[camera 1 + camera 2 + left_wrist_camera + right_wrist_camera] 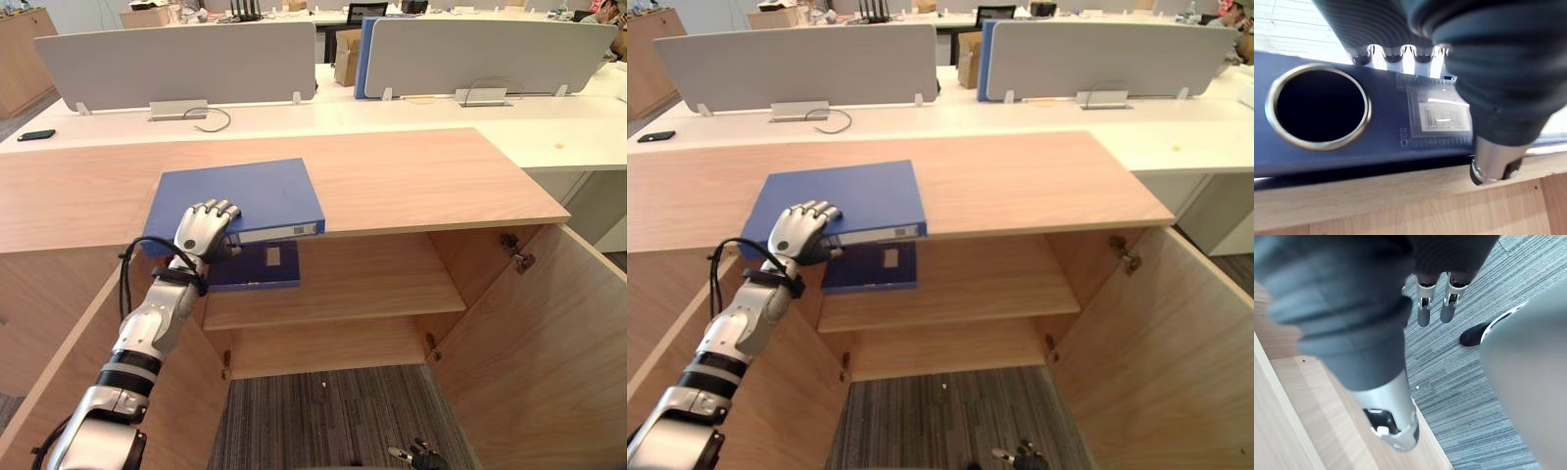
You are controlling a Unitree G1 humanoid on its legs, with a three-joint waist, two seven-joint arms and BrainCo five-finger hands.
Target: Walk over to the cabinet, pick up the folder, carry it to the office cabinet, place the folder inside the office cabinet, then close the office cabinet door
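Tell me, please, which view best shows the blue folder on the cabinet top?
The left eye view: the whole blue folder lies on the cabinet top, spine at the front edge, the left hand gripping its spine edge. The right eye view matches. The left wrist view gives its spine close up.

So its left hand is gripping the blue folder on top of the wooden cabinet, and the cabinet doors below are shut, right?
Not quite: the doors stand wide open, as the left eye view shows. The rest holds: the left hand grips the blue folder on top of the wooden cabinet.
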